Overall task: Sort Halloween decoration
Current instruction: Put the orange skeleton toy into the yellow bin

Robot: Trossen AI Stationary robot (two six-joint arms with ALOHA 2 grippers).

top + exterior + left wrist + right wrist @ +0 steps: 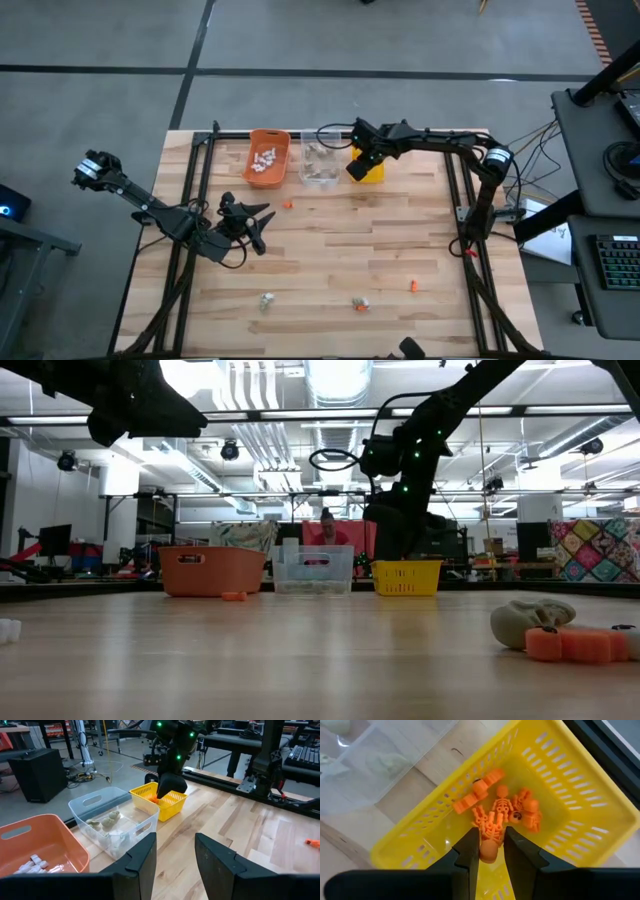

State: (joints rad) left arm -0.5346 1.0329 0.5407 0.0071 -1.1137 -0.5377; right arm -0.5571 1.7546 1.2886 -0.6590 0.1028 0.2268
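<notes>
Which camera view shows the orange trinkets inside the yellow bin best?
The right wrist view: it looks straight down into the yellow bin at the orange trinkets. The left wrist view shows only an orange glimpse. In the high and low views they are hidden.

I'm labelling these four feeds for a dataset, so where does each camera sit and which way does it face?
High view: overhead, straight down on the table; both arms show.
Low view: at tabletop height, level across to the three bins; arms come in from above.
Left wrist view: on the left arm, facing the bins; left gripper open, empty.
Right wrist view: on the right arm, looking down into the yellow bin; right gripper around an orange trinket.
Shared: the yellow bin appears in all four views.
</notes>
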